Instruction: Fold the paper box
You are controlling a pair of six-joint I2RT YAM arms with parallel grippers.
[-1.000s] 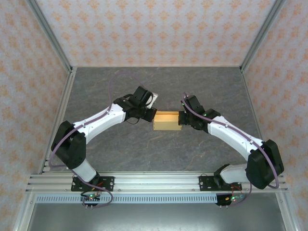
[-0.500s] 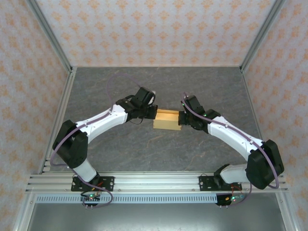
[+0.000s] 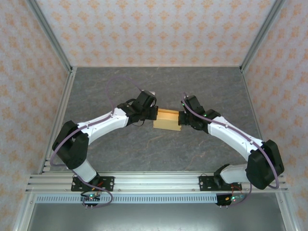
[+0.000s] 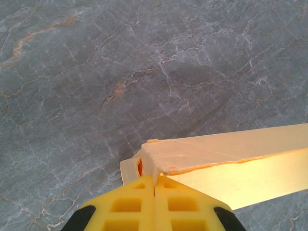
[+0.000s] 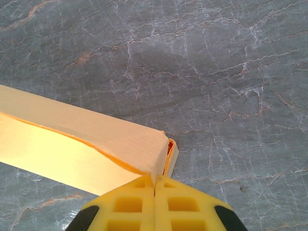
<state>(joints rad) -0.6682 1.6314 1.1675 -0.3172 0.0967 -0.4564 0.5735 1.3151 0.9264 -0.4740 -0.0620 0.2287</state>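
Seen from above, a tan paper box, flat and rectangular, lies near the middle of a grey marbled table. Its long axis runs from 9 o'clock to 3 o'clock. The left gripper meets the box's 9 o'clock end and the right gripper meets its 3 o'clock end, so neither arm is the nearer. Both pairs of yellow fingers are pressed together, with the tips against the end corners. Whether a sliver of card is nipped between them cannot be told. At each end an orange seam gapes slightly, so the end flaps look not fully tucked. No brand, label or writing is readable.
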